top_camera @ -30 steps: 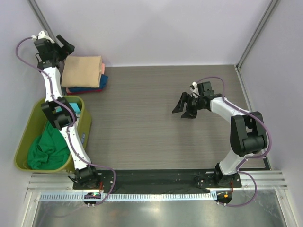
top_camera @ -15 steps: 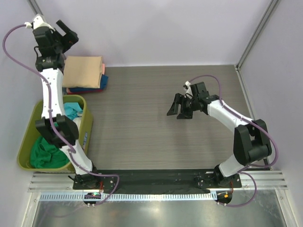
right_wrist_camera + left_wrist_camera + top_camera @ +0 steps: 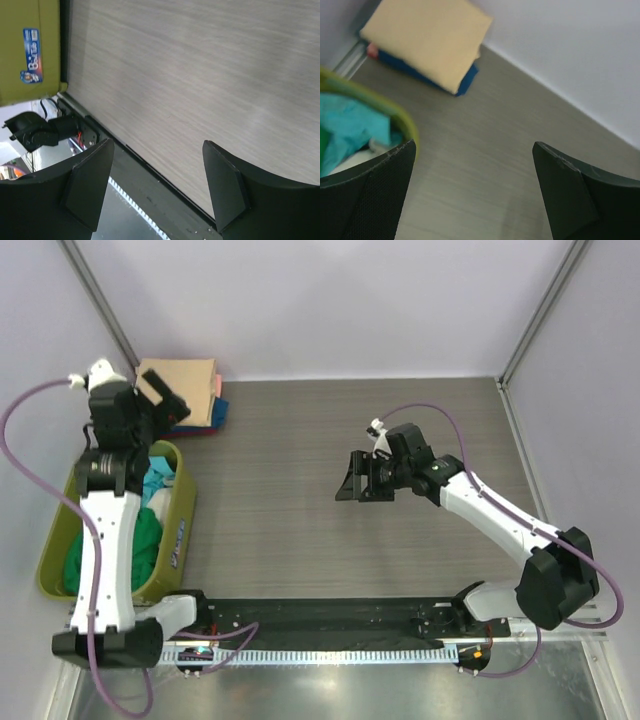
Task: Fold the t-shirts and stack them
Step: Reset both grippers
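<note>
Left fingers [image 3: 160, 395] spread wide, nothing between them. In the left wrist view they frame bare grey wood-grain bench [image 3: 300, 440], and that view is soft with blur. They hang over the gap between the far end of the olive-green plastic bin [image 3: 186, 502] and the folded stack in the far left corner. From above they overlap the stack's near corner. The left arm [image 3: 105, 530] stands tall from its base, its forearm running up over the bin and its wrist tipped toward the stack.

Right fingers [image 3: 358, 483] are also wide apart and empty, pointing left above mid-bench, clear of every shirt. The right arm [image 3: 490, 515] stretches long and low from its elbow at the near right.

The stack: a tan folded cloth t-shirt [image 3: 427, 42] lies flat on top, a navy blue cloth shirt [image 3: 466, 84] peeks out beneath, and a pink cloth edge [image 3: 372, 49] shows at one side. Only edges of the lower layers show, so how many there are I cannot tell.

In the bin a teal cloth shirt [image 3: 355, 127] lies crumpled at the far end, and a green cloth shirt [image 3: 147, 540] lies toward the near end. The left arm hides much of both from above. The right wrist view catches the bin's outer wall with a blue-and-white sticker [image 3: 31, 55] — its print is too small to read.
</note>
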